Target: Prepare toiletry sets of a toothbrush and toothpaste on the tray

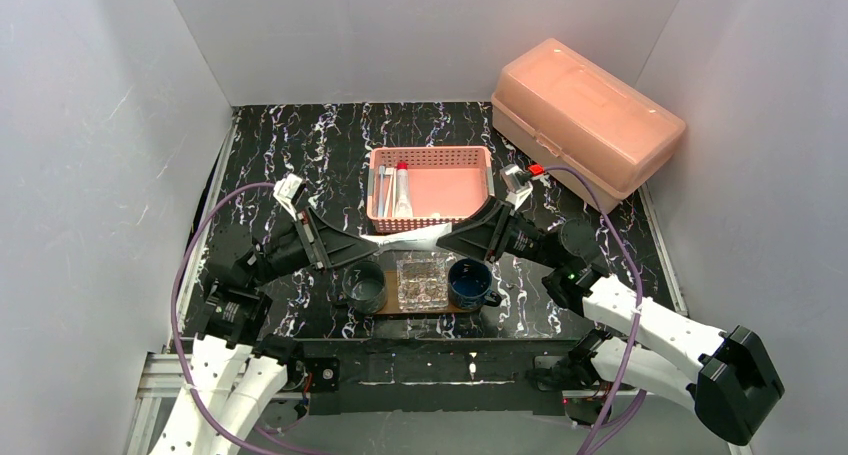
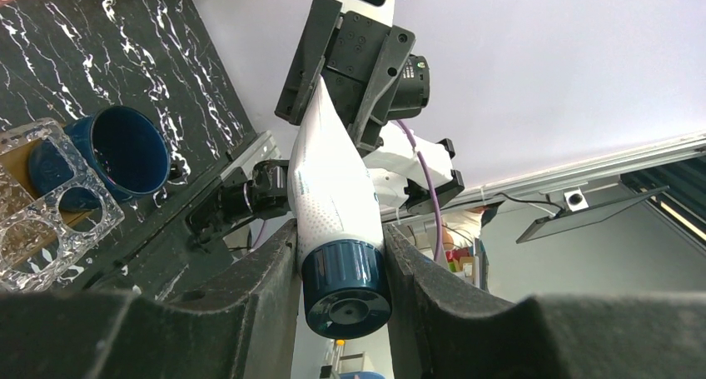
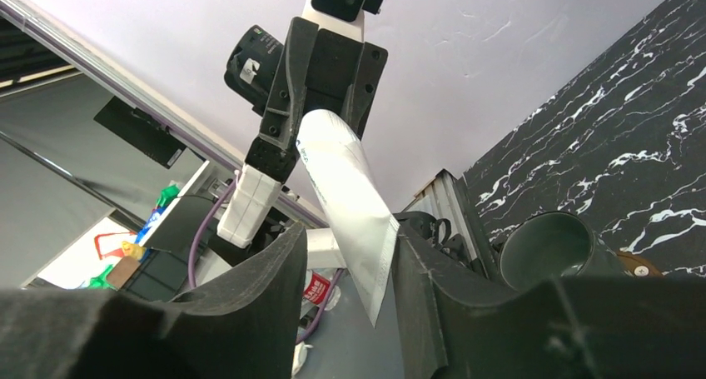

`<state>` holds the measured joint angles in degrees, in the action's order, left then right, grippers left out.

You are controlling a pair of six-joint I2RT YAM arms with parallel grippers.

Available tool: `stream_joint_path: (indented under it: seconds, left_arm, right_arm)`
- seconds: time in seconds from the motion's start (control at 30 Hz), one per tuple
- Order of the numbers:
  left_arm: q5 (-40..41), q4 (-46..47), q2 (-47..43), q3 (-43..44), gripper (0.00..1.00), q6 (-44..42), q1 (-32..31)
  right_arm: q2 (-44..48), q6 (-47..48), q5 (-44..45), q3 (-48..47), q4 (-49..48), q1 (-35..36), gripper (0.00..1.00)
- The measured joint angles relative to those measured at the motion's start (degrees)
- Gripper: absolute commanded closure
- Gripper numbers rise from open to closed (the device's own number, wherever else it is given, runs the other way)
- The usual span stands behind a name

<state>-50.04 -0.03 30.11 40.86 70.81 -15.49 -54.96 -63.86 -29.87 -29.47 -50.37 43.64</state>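
Left pincer [image 2: 340, 254] clamps the tube [image 2: 329, 171] by its hard cap [image 2: 345, 289]; right pincer [image 3: 350, 241] gapes round its tail [image 3: 370, 271]. I'd guess soft, light.

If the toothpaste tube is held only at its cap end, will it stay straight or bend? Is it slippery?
The toothpaste tube spans straight from the left gripper near its blue cap, so it probably holds shape, sagging slightly. Its skin looks glossy, so perhaps slippery. The flat crimped tail likely flexes if pinched.

Blue-capped toothpaste tube [image 2: 331, 179] in left claw [image 2: 340, 247]
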Motion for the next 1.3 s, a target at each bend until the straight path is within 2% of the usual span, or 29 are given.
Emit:
stream_joint_path:
  seconds: [0.47, 0.63, 0.83, 0.9, 1.07, 1.23, 1.3]
  left_arm:
    - [-0.8, 0.2, -0.7, -0.2, 1.0, 0.1, 0.0]
    - [-1.2, 0.6, -0.7, -0.2, 1.0, -0.1, 0.0]
    - [-1.6, 1.2, -0.7, -0.2, 1.0, -0.4, 0.3]
    - [-1.7, 1.3, -0.6, -0.2, 0.93, -0.6, 0.3]
    - [-2.2, 0.7, -0.3, -0.2, 0.57, -2.4, 0.4]
    - [-2.6, -3.8, 0.8, -0.2, 0.34, -6.8, 0.3]
    - [-2.8, -5.7, 1.4, -0.2, 0.28, -8.4, 0.3]
  right_arm:
    - [-0.3, 0.0, 0.2, 0.0, -0.9, 0.8, 0.69]
    - [-1.0, -0.5, 0.3, 0.0, -1.8, 1.0, 0.99]
    - [-1.7, -0.7, 0.4, 0.2, -3.6, 1.0, 0.99]
    - [-1.7, -0.6, 0.4, 0.2, -3.8, 1.0, 0.99]
    - [-1.6, -0.1, 0.5, 0.3, -3.5, 1.0, 0.99]
    - [-0.9, 1.2, 0.5, 0.3, -1.7, 1.8, 0.99]
    - [-0.4, 1.6, 0.4, 0.3, -0.5, 1.9, 0.99]
